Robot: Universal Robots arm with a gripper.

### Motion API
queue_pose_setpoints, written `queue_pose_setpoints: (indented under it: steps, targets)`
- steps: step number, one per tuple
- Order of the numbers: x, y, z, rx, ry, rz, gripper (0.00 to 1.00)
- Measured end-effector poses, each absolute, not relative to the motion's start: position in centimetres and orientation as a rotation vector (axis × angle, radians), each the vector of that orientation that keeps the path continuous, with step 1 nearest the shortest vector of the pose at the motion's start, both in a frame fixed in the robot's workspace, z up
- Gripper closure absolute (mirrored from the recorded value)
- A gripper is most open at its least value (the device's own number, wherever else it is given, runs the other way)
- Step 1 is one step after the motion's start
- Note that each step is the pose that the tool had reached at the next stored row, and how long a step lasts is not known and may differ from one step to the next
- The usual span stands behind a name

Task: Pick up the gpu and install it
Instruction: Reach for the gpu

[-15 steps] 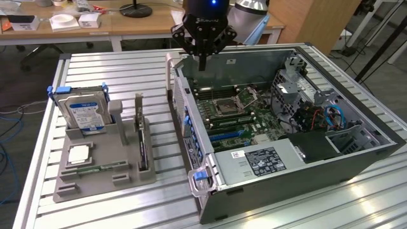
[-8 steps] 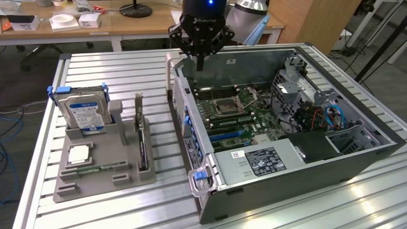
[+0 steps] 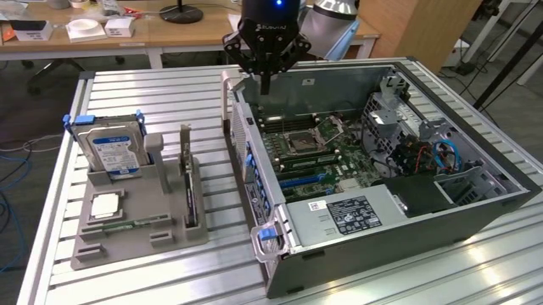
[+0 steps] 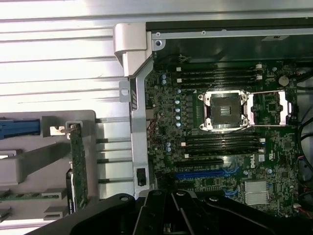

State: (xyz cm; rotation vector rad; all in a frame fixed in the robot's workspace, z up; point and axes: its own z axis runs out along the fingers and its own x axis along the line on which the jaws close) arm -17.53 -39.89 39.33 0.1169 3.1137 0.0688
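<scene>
1. The hand (image 3: 264, 84) is seen closed, with nothing gripped, at the upper centre of the exterior view, above the rear edge of the open computer case (image 3: 475, 210).
2. The gpu (image 3: 187, 178) is stood on edge in the grey holder (image 3: 127, 238) at the exterior view's left, well apart from the hand.
3. The holder is set on the slatted desk (image 3: 152, 89) just beside the case; a hard drive (image 3: 110, 149) is also stood in it.

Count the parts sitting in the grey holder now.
4: the hard drive standing at the far end of the holder, the gpu on edge along the exterior view's right side, the CPU lying flat, and the memory stick on edge beside it. None seems hidden.
</scene>
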Motion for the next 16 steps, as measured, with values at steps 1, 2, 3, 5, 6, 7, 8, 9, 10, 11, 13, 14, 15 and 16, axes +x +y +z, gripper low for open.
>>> queue_pose_setpoints:
  steps: [1,2,3,5,6,7,8,9,10,11,13,14,15,16]
  targets:
    - [-17.59,-39.89,39.33,0.117,3.114,0.069,0.89]
    - [-17.64,-39.88,39.32,0.117,3.114,0.069,0.89]
    - [-17.68,-39.88,39.32,0.117,3.114,0.069,0.89]
    - [-17.74,-39.89,39.32,0.117,3.114,0.069,0.89]
    - [-17.77,-39.88,39.33,0.117,3.114,0.069,0.89]
    - [-17.80,-39.88,39.33,0.117,3.114,0.069,0.89]
    - [-17.83,-39.88,39.33,0.117,3.114,0.069,0.89]
    - [-17.85,-39.88,39.33,0.117,3.114,0.069,0.89]
    - [-17.90,-39.88,39.33,0.117,3.114,0.069,0.89]
    - [-17.94,-39.89,39.33,0.117,3.114,0.069,0.89]
    - [-18.08,-39.89,39.33,0.117,3.114,0.069,0.89]
    - [-18.16,-39.88,39.33,0.117,3.114,0.069,0.89]
    - [-18.23,-39.89,39.32,0.117,3.114,0.069,0.89]
    - [-18.26,-39.88,39.32,0.117,3.114,0.069,0.89]
